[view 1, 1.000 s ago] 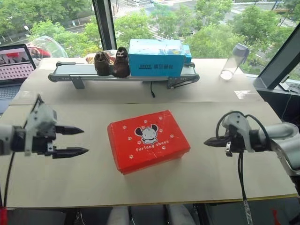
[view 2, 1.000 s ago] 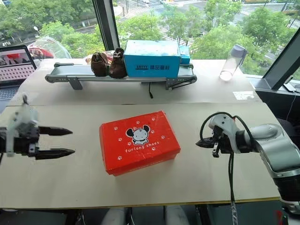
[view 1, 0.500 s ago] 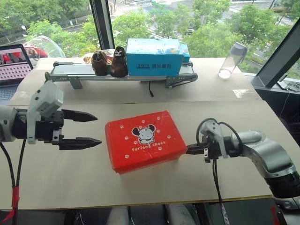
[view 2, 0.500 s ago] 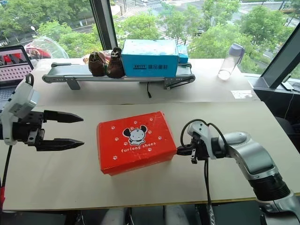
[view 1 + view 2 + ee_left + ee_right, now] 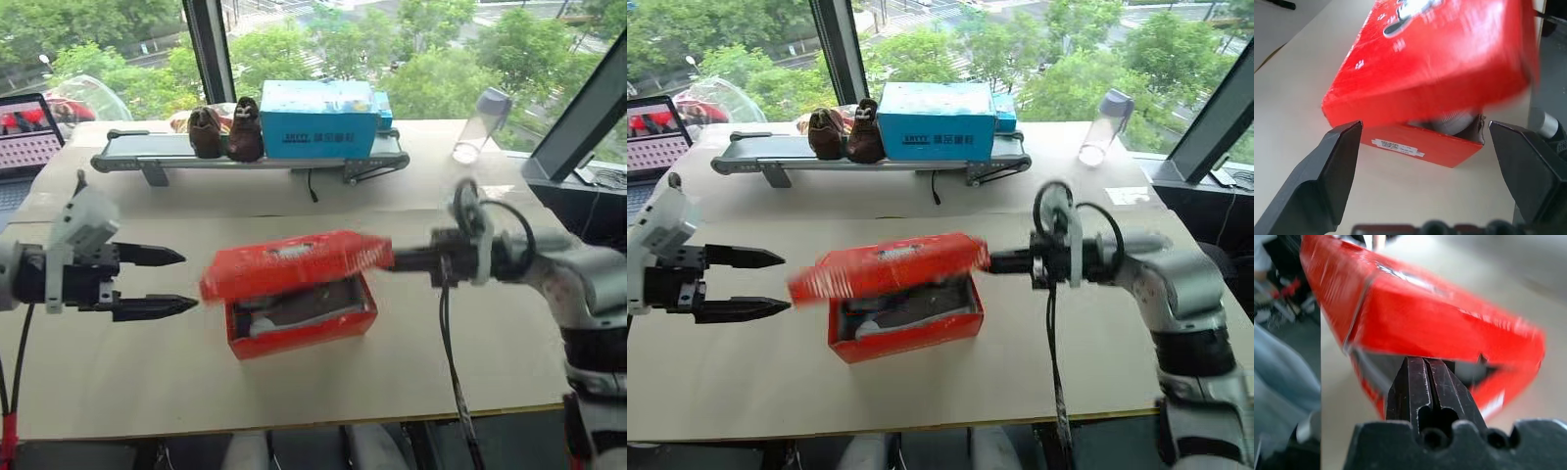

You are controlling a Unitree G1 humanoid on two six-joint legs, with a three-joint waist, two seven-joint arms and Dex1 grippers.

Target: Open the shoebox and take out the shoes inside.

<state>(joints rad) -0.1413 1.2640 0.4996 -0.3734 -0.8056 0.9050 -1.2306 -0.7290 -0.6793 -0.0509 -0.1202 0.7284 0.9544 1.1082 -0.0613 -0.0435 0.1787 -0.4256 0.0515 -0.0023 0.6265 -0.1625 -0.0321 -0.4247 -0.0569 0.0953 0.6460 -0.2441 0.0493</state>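
we are lifting the box point(image 5: 294, 294) lid mid-worktop point(image 5: 470, 352) with our closed right claw point(image 5: 390, 260), baring the shoes point(image 5: 294, 311) inside, while the left claw point(image 5: 181, 281) is waiting apart.

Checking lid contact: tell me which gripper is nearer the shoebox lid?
Right gripper: shut, its tips under the lid's edge. Left gripper is open, apart beside the shoebox.

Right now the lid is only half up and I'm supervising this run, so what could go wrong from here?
The shut right gripper only props the shoebox lid from beneath; nothing clamps it, so it could slip off and drop shut.
The pushing may also slide the light box across the table.
The open left gripper waits beside the box, where the swinging lid might hit it.
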